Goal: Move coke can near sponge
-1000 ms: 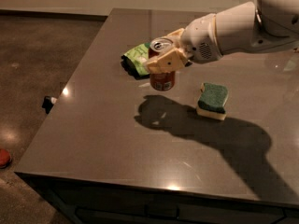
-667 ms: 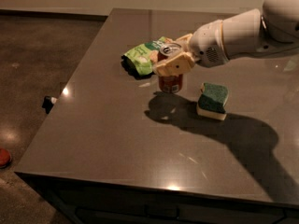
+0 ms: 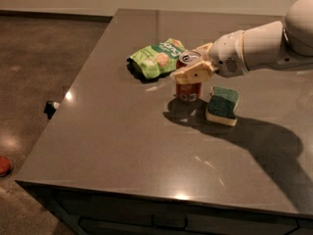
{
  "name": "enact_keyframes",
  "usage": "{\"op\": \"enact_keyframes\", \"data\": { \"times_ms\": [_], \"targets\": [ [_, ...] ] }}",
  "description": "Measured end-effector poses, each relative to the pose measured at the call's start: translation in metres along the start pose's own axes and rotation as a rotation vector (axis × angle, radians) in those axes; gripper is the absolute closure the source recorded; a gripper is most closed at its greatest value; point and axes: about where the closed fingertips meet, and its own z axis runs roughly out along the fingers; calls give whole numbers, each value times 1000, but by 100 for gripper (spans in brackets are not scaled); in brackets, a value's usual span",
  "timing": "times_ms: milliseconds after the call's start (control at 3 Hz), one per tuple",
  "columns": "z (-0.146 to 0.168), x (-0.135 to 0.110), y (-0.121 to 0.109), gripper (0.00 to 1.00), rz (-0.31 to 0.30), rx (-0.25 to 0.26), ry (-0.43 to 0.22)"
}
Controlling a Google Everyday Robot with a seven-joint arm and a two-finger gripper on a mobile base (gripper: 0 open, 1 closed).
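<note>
gripper (image 3: 191,66): letting go of the coke can (image 3: 188,91) near its top
coke can: upright, just beside the sponge (image 3: 222,104)
green snack bag (image 3: 156,58): on the table (image 3: 122,146), behind the can

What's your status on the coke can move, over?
Pincer opening around coke can. Can upright beside sponge, small gap between them; contact with table unclear. Snack bag behind the can, not in the way.

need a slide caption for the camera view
Tool releases the coke can close beside the sponge on the grey table, green snack bag behind
</note>
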Motion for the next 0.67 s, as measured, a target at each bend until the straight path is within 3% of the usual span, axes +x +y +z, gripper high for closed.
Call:
{"op": "enact_keyframes", "data": {
  "times_ms": [333,667],
  "targets": [
    [-7,14,-6,59,22,24,1],
    [-13,28,-8,28,47,38,-5]
  ]
}}
